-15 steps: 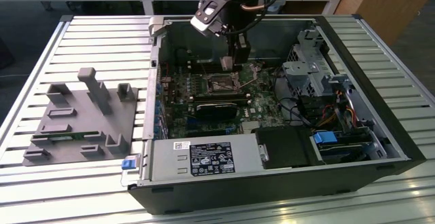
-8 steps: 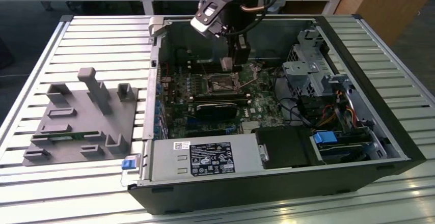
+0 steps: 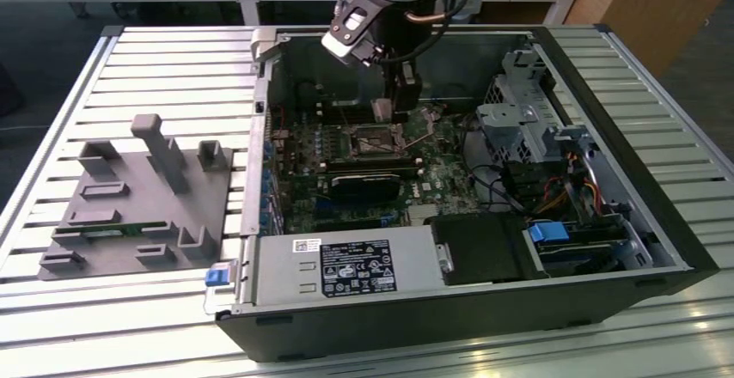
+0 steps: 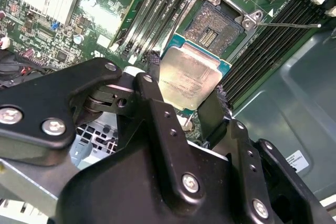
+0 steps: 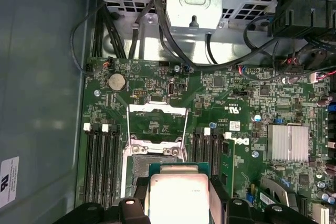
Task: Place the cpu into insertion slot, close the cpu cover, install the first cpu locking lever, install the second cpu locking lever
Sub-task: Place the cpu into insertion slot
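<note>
My gripper (image 3: 396, 110) hangs inside the open computer case, just above the motherboard. It is shut on the cpu (image 4: 190, 77), a pale silver square chip pinched by its edges between the two black fingers (image 4: 153, 98). In the first wrist view the cpu (image 5: 177, 195) hovers over the near edge of the insertion slot (image 5: 140, 165) and partly hides it. The insertion slot (image 4: 214, 23) lies bare, its dark contact field showing inside a silvery rim. The cpu cover (image 5: 157, 110) is swung open and lies flat beyond the slot. A thin metal lever (image 4: 286, 24) sticks out beside the slot.
Black memory slots (image 5: 102, 163) flank the socket on both sides. A silver finned heatsink (image 5: 286, 142) and cables (image 5: 163, 30) sit nearby. The drive cage (image 3: 522, 124) and power supply (image 3: 344, 266) fill the case's other sides. A grey fixture block (image 3: 137, 198) stands on the exterior view's left.
</note>
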Action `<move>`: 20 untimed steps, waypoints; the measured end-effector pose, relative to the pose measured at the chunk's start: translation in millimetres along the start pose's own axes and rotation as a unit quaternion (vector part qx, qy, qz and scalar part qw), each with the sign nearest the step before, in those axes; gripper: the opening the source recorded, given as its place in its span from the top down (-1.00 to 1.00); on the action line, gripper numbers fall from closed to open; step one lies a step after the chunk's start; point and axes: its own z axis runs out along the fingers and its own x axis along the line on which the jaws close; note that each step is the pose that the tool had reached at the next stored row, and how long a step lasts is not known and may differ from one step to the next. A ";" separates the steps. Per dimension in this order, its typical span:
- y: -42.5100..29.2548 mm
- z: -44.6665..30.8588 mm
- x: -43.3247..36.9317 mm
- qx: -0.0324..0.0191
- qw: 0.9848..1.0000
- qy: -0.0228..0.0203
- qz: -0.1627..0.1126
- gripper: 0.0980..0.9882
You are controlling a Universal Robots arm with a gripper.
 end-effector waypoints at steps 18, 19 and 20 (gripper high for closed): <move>-3.0 19.9 6.3 0.000 1.000 0.000 0.000 0.01; -3.1 21.1 6.8 0.000 1.000 0.000 0.000 0.01; -3.2 22.3 7.2 0.000 1.000 0.000 0.000 0.01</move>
